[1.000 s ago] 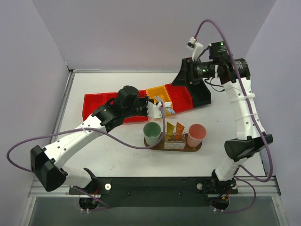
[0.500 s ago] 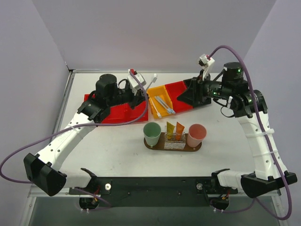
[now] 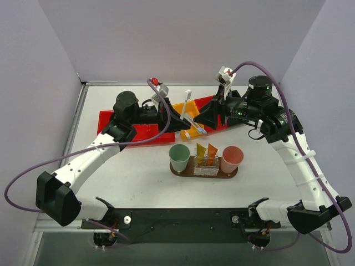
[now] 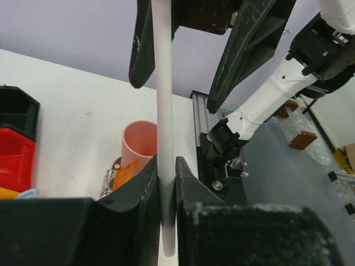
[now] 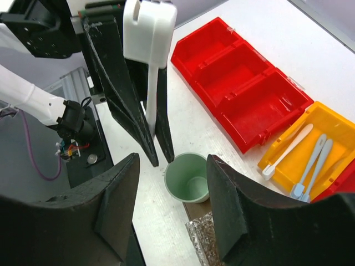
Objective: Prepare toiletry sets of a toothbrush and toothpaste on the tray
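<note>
My left gripper (image 3: 182, 114) is shut on a slim white toothbrush (image 3: 187, 101) and holds it upright in the air above the yellow bin (image 3: 186, 108). In the left wrist view the handle (image 4: 164, 111) stands pinched between the gripper's fingers (image 4: 165, 180). My right gripper (image 3: 202, 117) is open and empty, and faces the left one a short way off; it also shows in the right wrist view (image 5: 172, 205). The dark oval tray (image 3: 188, 173) holds a green cup (image 3: 179, 157), orange and yellow toothpaste tubes (image 3: 206, 152) and a pink cup (image 3: 231, 159).
Several spare toothbrushes (image 5: 310, 160) lie in the yellow bin (image 5: 333, 124). Red bins (image 3: 119, 123) sit to its left, more red and black bins (image 3: 236, 113) to its right. A foil-wrapped block (image 3: 204, 170) holds the tubes on the tray.
My left gripper has lifted a toothbrush out of the yellow bin and turned right with it. My right gripper has swung down and left until it faces the left one.
</note>
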`<state>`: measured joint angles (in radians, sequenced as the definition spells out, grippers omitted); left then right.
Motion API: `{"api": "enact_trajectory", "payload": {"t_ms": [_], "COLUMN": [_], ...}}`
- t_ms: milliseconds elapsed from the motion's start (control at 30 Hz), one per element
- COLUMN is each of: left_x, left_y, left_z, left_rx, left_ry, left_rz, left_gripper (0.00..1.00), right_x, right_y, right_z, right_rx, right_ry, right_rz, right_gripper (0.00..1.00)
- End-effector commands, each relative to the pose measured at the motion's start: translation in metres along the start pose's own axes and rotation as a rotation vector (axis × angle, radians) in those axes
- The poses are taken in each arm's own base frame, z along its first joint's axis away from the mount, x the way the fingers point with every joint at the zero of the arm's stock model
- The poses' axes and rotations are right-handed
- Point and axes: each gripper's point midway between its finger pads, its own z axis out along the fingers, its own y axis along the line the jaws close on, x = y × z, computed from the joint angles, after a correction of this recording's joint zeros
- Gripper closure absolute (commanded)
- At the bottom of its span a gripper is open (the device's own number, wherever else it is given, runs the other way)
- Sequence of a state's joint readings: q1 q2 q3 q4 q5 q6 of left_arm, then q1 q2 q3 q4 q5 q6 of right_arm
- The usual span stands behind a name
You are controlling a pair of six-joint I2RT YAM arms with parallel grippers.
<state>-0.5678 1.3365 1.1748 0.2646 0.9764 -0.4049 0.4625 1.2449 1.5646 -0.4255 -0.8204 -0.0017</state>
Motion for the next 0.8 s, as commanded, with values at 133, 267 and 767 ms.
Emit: {"api": "enact_trajectory", "payload": {"t_ms": [133, 267, 767], "left_x": [-0.008, -0.006, -0.005], "left_y": [-0.032, -0.032, -0.035], "left_z": [0.005, 0.006, 0.011], "left_rx": [0.183, 0.197, 0.221], "left_ry": [-0.04, -0.041, -0.062], "left_rz": [0.004, -0.01, -0.016], "left_gripper": [1.0, 1.0, 1.0], "right_x": [-0.025, -0.026, -0.036], "right_y": [0.009, 0.011, 0.034], "right_z": [0.009, 0.012, 0.021], "right_rx": [-0.049, -0.06, -0.187], "right_ry": [-0.074, -0.08, -0.114], "right_rz": [-0.04, -0.036, 0.031], "right_gripper": [0.54, 0.54, 0.58]}}
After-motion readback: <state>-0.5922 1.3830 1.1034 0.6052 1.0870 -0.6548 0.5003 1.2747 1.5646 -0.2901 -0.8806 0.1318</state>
